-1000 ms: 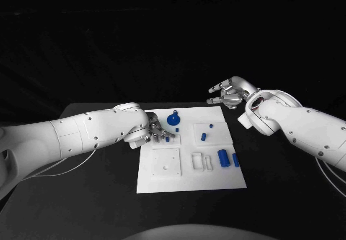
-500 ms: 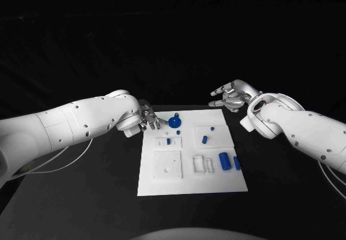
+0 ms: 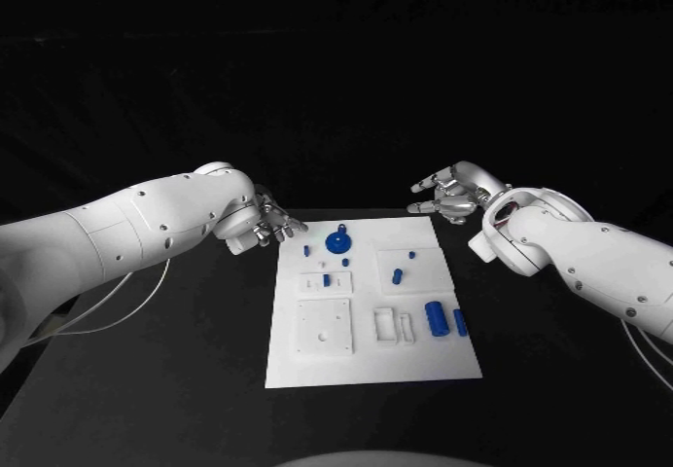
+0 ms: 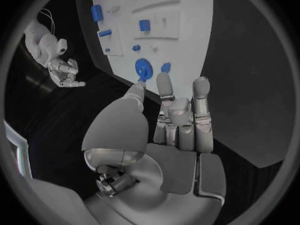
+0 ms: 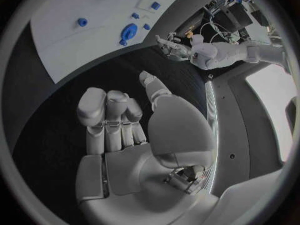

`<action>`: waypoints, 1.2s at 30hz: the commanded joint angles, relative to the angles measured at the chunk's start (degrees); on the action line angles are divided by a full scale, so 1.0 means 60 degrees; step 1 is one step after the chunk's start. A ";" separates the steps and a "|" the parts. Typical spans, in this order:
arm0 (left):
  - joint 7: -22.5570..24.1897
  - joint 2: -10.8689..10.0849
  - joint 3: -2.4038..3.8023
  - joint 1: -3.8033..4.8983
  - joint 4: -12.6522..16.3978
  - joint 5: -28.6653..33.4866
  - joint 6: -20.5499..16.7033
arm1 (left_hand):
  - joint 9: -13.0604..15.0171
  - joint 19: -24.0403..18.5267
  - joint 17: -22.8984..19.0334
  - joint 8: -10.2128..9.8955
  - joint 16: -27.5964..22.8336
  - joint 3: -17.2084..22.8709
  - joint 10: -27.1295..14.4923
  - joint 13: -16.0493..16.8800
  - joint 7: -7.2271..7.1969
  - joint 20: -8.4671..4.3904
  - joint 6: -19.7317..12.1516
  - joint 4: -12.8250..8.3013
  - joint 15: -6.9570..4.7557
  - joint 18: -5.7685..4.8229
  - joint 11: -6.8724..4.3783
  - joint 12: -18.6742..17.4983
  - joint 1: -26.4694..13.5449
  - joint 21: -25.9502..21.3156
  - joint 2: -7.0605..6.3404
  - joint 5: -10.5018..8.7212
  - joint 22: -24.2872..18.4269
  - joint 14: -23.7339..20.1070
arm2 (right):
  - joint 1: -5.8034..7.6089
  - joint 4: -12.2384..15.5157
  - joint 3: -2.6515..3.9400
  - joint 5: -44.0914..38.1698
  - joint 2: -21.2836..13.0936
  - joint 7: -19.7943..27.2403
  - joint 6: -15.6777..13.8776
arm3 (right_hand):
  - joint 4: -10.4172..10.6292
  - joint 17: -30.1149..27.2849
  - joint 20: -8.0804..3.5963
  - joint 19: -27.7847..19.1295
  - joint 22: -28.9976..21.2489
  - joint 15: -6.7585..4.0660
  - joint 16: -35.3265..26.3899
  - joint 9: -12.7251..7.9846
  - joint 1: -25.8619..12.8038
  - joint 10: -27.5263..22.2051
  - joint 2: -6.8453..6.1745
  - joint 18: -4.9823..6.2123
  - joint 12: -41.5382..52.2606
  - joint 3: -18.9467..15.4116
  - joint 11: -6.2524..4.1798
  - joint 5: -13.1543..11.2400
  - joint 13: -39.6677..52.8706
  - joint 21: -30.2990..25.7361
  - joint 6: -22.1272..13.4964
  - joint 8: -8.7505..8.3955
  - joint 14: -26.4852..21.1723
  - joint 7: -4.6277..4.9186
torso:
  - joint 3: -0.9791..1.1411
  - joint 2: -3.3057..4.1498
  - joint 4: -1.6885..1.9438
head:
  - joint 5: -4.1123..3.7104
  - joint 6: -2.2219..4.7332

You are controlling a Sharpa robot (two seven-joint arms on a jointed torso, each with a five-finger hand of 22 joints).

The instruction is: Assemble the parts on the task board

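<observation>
The task board [image 3: 368, 297] is being seen lying mid-worktop, its long axis running away from the robot. The round blue part [image 3: 336, 237] is being kept near the far edge, just beside the left robot hand [image 3: 264, 227], whose fingers are being held loosely apart, empty. The right robot hand [image 3: 449, 193] is being held curled, empty, farther off.

task board [image 3: 368, 355]: matt white plastic | parts [image 3: 437, 317]: smooth blue plastic | table [image 3: 196, 370]: matt black
</observation>
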 commanded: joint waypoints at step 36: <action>0.0054 0.0998 -0.0058 -0.0008 -0.1506 0.0146 0.2034 | 0.0327 -0.0103 -0.0140 0.0092 0.0252 0.0024 0.0425 0.0171 -0.0050 0.0024 0.0157 0.0044 0.0104 -0.0035 0.0083 -0.0114 -0.0197 0.0063 0.0099 -0.0145 0.0190 -0.0164 | 0.0000 0.0022 0.0375 0.0068 0.0072 0.0105 -0.0081 | 0.0083 -0.0515 -0.0012 0.0598 0.0732 -0.0014 -0.1338 0.0009 -0.0059 -0.0543 -0.0027 0.0211 -0.1292 -0.0067 -0.0056 0.0093 -0.1416 -0.1345 -0.0128 -0.0028 -0.0020 -0.0035 | -0.0008 0.0228 -0.0068 | -0.0042 0.0039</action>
